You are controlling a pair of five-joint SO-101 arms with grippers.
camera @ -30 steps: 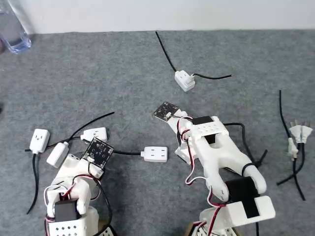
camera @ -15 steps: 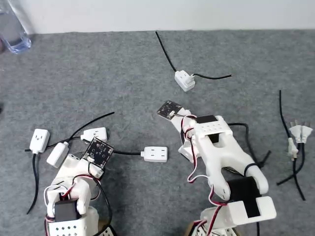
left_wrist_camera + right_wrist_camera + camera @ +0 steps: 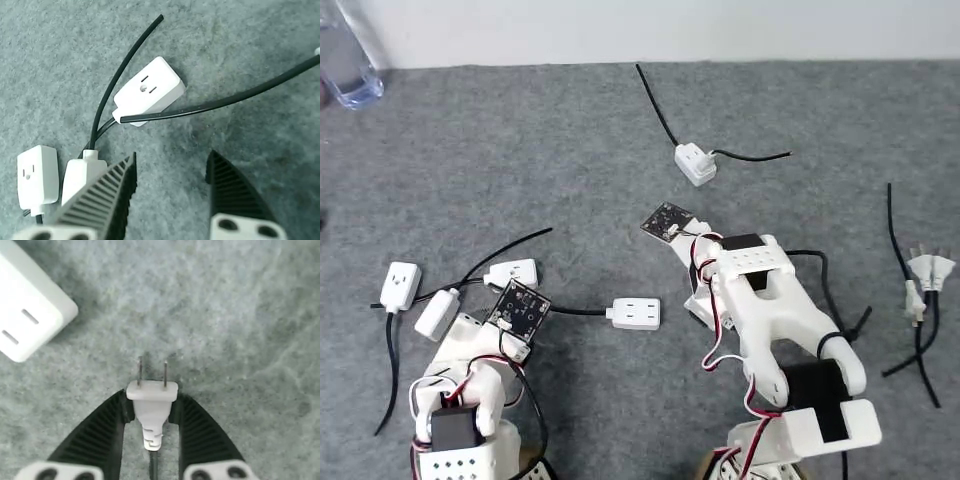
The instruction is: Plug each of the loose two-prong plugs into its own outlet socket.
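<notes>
Grey carpet (image 3: pixel 520 120), white wall (image 3: pixel 620 30)

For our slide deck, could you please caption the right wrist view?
Right gripper holds a plug, prongs pointing outward, near a white socket on grey carpet.

No legible text, outlet sockets (image 3: pixel 148 90) unmarked, wrist circuit boards (image 3: pixel 518 308) possibly printed, too small to read

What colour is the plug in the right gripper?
White plug, metal prongs, held in the right gripper; the right wrist view shows it best.
</notes>
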